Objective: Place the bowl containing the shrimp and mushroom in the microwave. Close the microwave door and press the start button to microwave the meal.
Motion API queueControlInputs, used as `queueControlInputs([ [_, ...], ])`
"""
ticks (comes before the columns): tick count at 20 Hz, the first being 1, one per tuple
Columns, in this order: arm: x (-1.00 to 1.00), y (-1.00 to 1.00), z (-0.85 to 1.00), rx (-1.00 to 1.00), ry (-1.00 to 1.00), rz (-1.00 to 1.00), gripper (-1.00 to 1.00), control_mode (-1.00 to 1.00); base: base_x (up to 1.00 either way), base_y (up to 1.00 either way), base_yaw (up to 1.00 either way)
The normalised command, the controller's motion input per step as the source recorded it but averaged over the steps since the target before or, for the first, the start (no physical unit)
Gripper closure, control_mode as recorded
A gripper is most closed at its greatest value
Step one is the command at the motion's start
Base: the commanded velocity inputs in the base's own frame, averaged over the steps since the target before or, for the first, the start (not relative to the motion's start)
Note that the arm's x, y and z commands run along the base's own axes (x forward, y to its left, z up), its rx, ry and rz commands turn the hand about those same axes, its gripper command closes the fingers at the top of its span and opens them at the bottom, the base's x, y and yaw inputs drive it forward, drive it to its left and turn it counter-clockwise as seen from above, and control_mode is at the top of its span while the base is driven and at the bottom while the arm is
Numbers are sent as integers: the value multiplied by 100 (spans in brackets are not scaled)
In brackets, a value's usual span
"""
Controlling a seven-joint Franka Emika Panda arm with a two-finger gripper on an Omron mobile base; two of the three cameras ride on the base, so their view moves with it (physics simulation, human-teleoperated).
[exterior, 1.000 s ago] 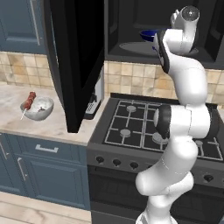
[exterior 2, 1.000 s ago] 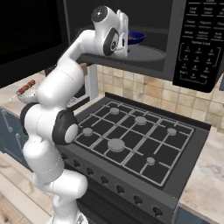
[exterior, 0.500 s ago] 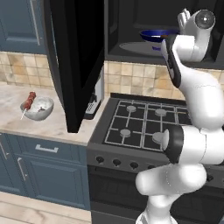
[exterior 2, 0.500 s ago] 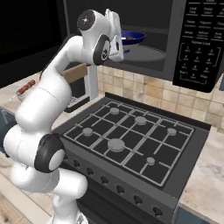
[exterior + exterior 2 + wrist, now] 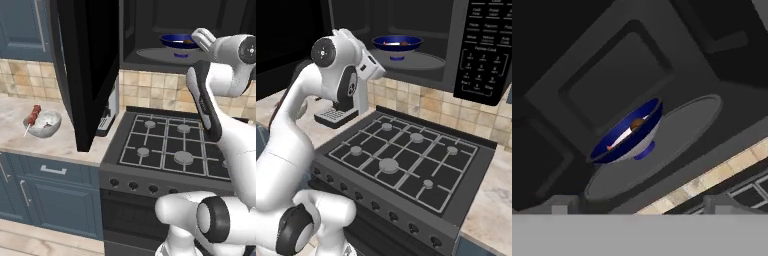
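The microwave [image 5: 421, 45] cavity stands open at the front, with bare turntable [image 5: 418, 60] around the bowl [image 5: 397, 44]. The microwave door [image 5: 82, 70] juts out over the counter [image 5: 30, 145], walling off the left approach. The stove [image 5: 406, 162] top below lies bare.

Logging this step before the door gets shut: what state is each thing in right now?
bowl: upright on the turntable, released
shrimp and mushroom: in the bowl
microwave: cavity exposed
microwave door: swung wide open
gripper: open, empty, outside the cavity
grey bowl: on the counter, holding a skewer
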Motion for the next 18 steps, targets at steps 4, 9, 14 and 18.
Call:
queueControlInputs([
  [4,-100,42,14,-82,11,41,-100,-100,0,0,0],
  [9,-100,50,17,-85,17,39,-100,-100,0,0,0],
  [14,-100,43,23,-85,21,29,-100,-100,0,0,0],
  [18,-100,41,6,-81,10,18,-100,-100,0,0,0],
])
